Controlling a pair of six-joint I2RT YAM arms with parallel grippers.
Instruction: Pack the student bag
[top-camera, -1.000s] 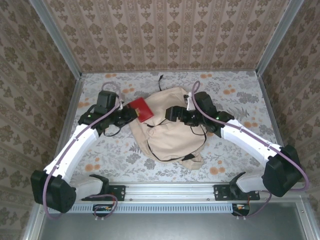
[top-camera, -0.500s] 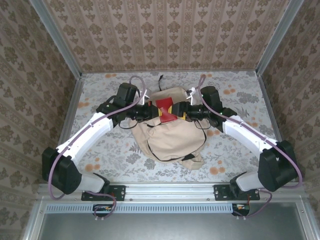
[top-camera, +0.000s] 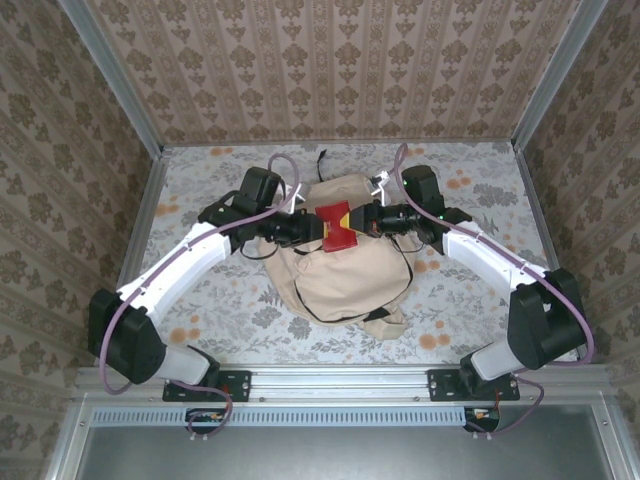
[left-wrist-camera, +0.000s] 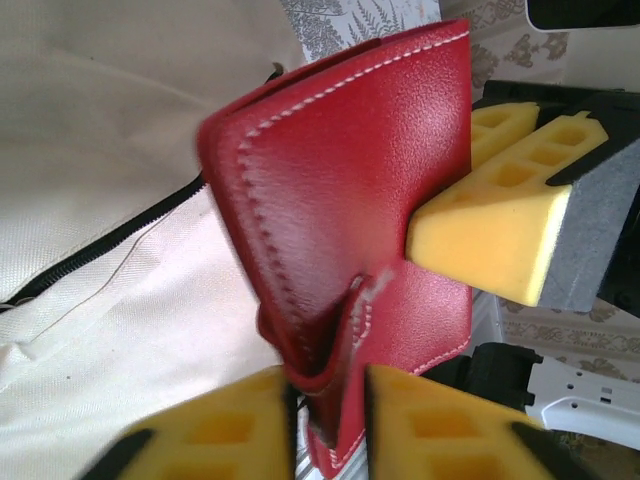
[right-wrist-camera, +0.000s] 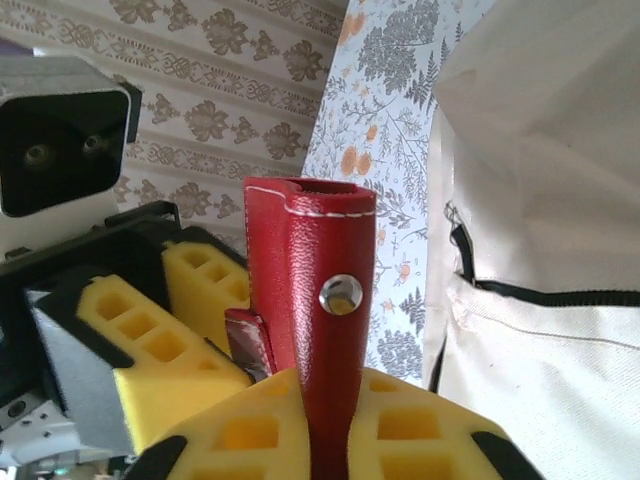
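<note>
Top external view, from the left: the left arm reaches in over the floral-print counter (top-camera: 200, 290). Its left tool (top-camera: 306, 228) is opening around a red wallet (top-camera: 336, 224), which is held above the far part of the student bag (top-camera: 345, 280). The right tool (top-camera: 364, 221) meets the wallet from the other side and is clamped on it, so only the right tool now grasps the wallet. The student bag lies on the counter at mid-width, between the two arms, with its black top loop (top-camera: 321, 158) toward the far wall.

Left wrist view: cream fabric of the bag lies to the left, crossed by a dark zipper line (left-wrist-camera: 110, 245). The wallet stands on edge at centre, its lower edge loose between the left tool's yellow foam pads (left-wrist-camera: 235, 425). On the right, a pad of the right tool presses against its face.

Right wrist view: the left tool's pads sit at left. At centre the wallet, with a metal snap (right-wrist-camera: 341, 295), rises from between the right tool's pads. The bag's fabric lies at right.
</note>
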